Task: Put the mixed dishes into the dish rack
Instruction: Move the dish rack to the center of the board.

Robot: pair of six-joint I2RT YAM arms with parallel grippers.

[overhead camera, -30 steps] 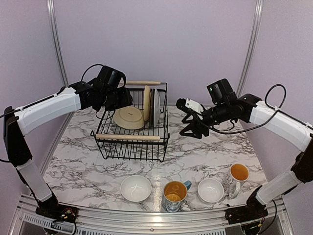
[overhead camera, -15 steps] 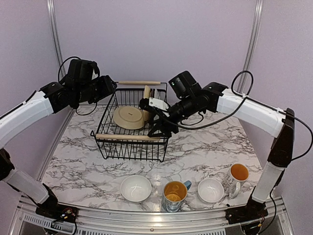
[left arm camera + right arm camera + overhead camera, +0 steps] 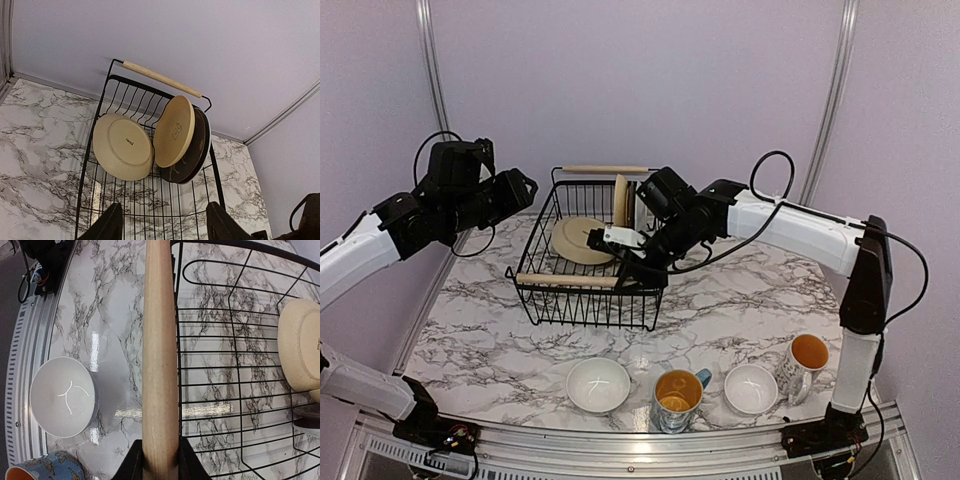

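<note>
At 12 o'clock on table [image 3: 760, 300], R gripper [image 3: 160, 460] clamps near wooden handle [image 3: 160, 340] of rack [image 3: 590, 305], prob. to steady/shift it; L gripper [image 3: 517, 188] hangs open at 9, bowls [image 3: 598, 384] & mugs [image 3: 677, 392] wait at 6.

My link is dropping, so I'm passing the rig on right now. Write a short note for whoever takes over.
Left pincer: open, empty, hovering left of the dish rack.
Right pincer: closed on the rack's near wooden handle.
Done: four plates are in the rack. The cream plate leans at the left, the pale yellow plate stands upright, and the dark and white plates are right behind it.
Left: left white bowl, blue mug, right white bowl and white mug stand on the marble table near its front edge.
</note>
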